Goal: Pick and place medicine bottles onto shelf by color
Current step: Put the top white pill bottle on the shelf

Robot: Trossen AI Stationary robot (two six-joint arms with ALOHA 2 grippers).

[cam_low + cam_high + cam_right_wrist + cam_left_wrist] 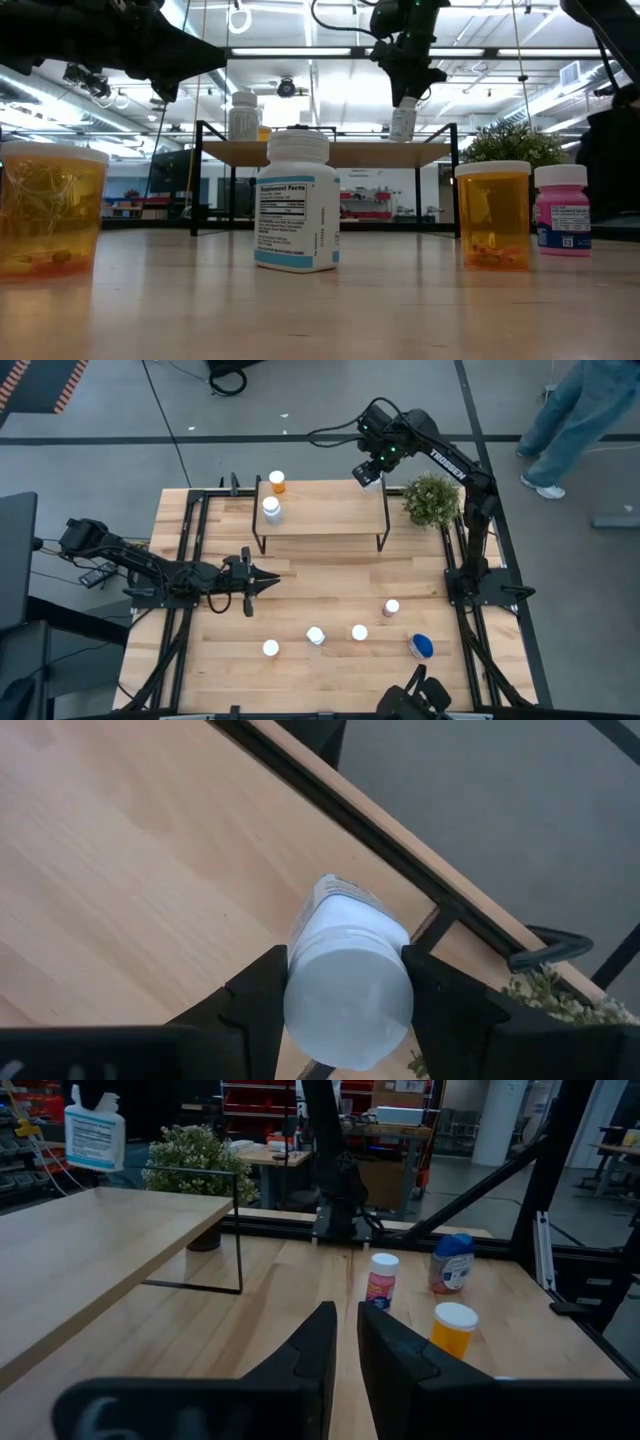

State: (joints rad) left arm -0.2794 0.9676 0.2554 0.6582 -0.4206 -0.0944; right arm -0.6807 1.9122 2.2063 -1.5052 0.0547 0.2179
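Placing step: right claw [367, 476] grips a white bottle [348, 982] above the shelf [330, 515] corner; next, lower and release. Left claw [262, 581] closed, empty.

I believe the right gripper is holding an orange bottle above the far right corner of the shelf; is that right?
Not quite: the bottle in the right gripper is white, not orange, as the right wrist view shows. It is indeed held above the far right corner of the shelf.

White lettering reading "TROSSEN" runs along the dark upper link of the right robot arm [447, 464], at the upper right of the high view. At the centre of the low view, the white plastic bottle with a blue-edged label [296, 203] bears the heading "Supplement Facts"; its smaller print cannot be read.
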